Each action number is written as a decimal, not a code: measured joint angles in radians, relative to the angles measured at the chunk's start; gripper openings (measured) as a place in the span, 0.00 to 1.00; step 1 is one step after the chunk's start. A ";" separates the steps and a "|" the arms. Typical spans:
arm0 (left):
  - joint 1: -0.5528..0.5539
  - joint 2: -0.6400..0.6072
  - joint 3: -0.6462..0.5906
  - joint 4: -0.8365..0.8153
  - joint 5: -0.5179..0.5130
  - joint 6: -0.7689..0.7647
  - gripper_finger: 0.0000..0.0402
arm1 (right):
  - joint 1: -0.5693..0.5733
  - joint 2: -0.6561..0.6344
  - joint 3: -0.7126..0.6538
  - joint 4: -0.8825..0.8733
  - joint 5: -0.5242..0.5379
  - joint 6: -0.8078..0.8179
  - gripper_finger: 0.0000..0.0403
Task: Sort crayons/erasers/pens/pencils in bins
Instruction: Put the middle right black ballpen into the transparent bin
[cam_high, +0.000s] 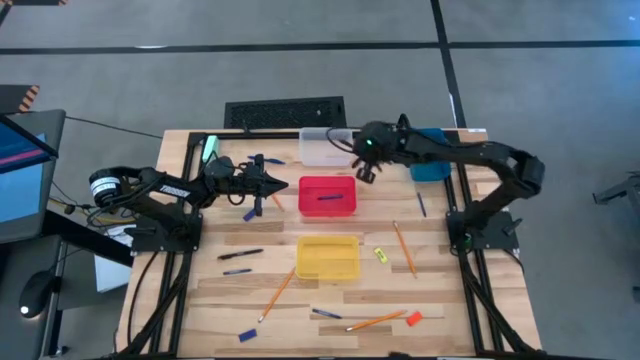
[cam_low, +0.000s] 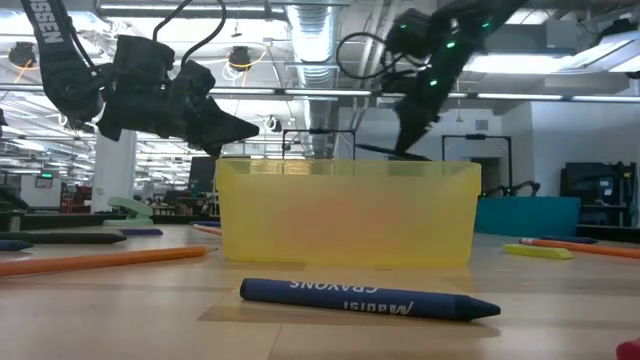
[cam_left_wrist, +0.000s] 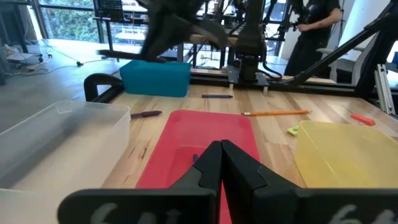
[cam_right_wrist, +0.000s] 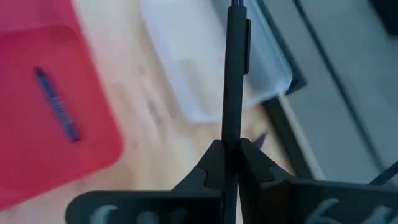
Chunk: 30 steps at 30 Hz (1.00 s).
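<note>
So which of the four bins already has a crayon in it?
The red bin, in the middle of the table. A blue crayon lies inside it. The clear bin, the yellow bin and the blue bin show nothing inside.

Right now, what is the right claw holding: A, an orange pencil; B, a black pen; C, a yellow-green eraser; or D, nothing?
B: the right claw is shut on a slim black pen, which sticks out past its fingers above the clear bin.
</note>
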 joint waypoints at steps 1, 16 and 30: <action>0.000 0.000 0.000 0.000 0.000 0.000 0.00 | -0.008 0.030 0.026 0.017 -0.001 -0.050 0.06; 0.000 0.000 0.000 -0.001 0.000 -0.002 0.00 | -0.098 0.419 0.354 0.047 -0.158 -0.406 0.05; 0.000 0.000 0.000 -0.011 0.000 0.000 0.00 | -0.174 0.469 0.403 0.061 -0.402 -0.433 0.05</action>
